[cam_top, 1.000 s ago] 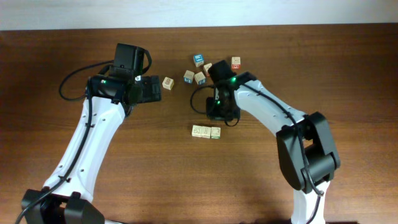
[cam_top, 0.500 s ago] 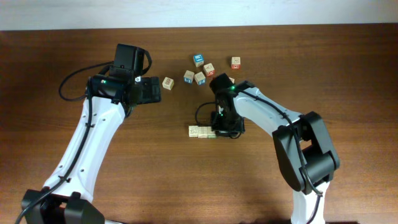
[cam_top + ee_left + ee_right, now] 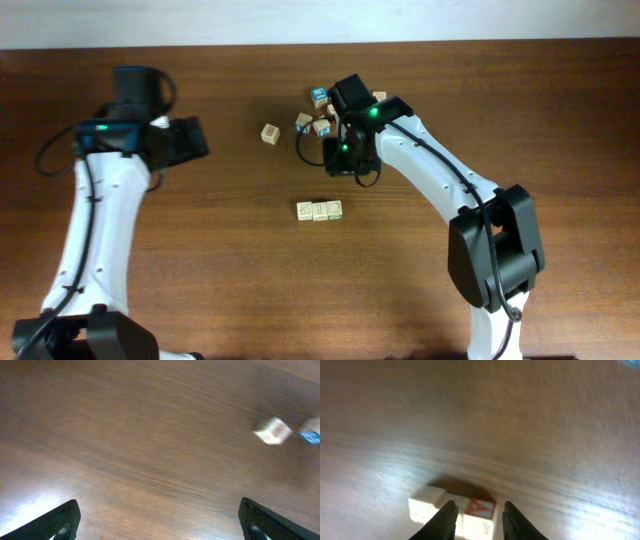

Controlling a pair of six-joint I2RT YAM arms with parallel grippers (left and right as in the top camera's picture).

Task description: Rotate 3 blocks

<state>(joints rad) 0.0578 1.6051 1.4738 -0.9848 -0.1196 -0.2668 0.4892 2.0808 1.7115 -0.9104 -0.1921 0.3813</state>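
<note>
Three blocks point(image 3: 319, 210) lay edge to edge in a short level row just below the middle of the overhead frame. They were small pale wooden cubes with crisp square corners and faint green print on their top faces. They rested on the table point(image 3: 220, 260), a dark brown wood-grain top with a slight sheen.

My right pincer point(image 3: 338, 160) hung above that row in the frame, apart from it, with bare wood between. In the right wrist view its two dark fingers point(image 3: 444, 522) stood parted by a modest gap and gripped nothing. The blocks point(image 3: 427, 505) sat beyond the tips at the bottom of that frame, blurred, one face carrying orange-red print.

My left pincer point(image 3: 188, 140) sat in the upper left of the overhead frame, well apart from every cube. Its black fingers point(image 3: 60, 522) were spread wide at the two bottom corners of the left wrist view, with only wood grain between them.

Several like-sized cubes lay loose at the upper middle of the overhead frame. A tan-printed cube point(image 3: 270, 133) stood alone to the left of the group. A blue-faced cube point(image 3: 319, 96) and two pale cubes point(image 3: 304, 121) crowded against my right arm point(image 3: 430, 170). The arm covered most of a red-faced cube point(image 3: 379, 97). A thin black cable point(image 3: 305, 150) looped beside the pincer.
</note>
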